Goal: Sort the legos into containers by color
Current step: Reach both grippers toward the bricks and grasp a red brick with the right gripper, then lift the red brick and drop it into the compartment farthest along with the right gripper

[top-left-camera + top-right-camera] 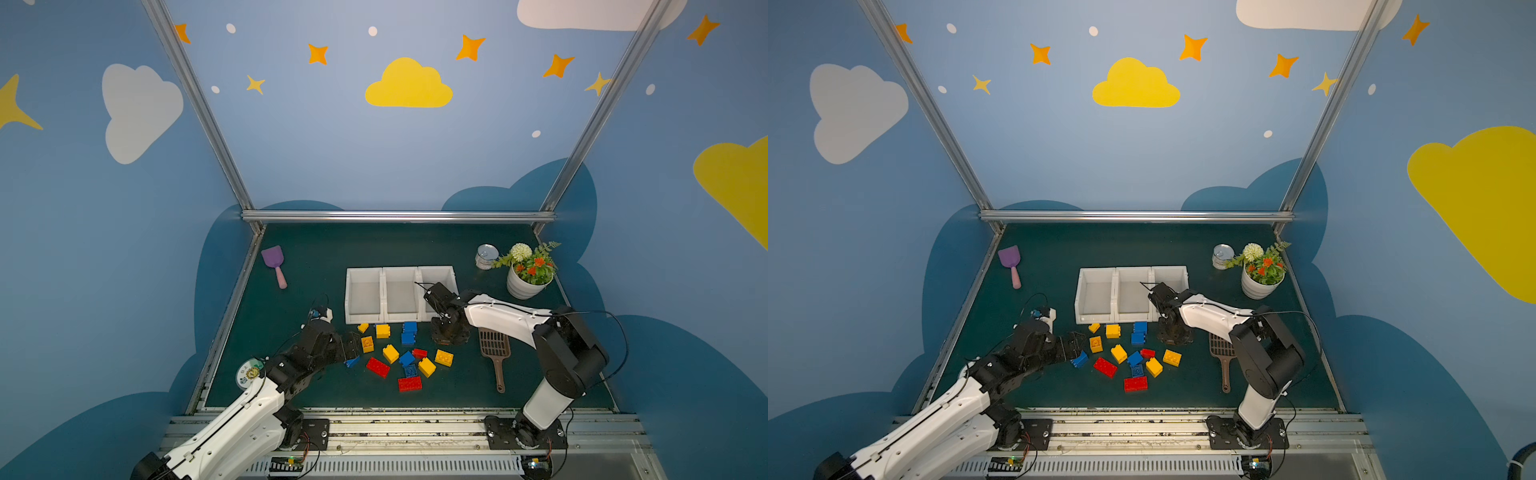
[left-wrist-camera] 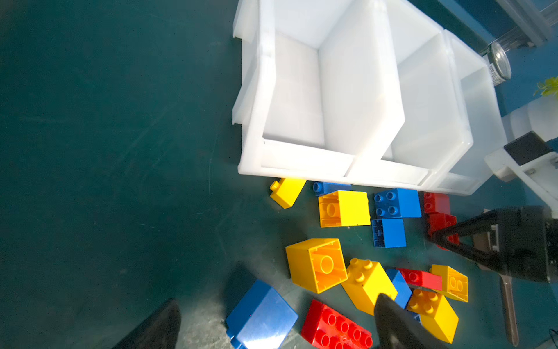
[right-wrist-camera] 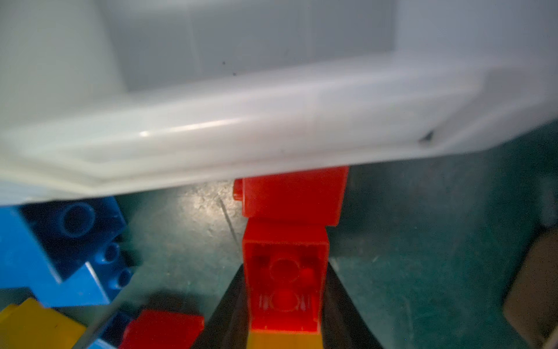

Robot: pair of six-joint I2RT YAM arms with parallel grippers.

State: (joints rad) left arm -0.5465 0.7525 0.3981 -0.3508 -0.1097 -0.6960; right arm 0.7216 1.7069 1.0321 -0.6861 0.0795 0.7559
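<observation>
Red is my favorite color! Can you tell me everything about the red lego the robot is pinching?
The red lego is a small shiny plastic brick, tipped so its hollow underside with round tubes faces the wrist camera. The right gripper is shut on it, squeezing both sides. It is low over the green table, just before the front wall of the white container, seemingly touching a second red lego there.
</observation>
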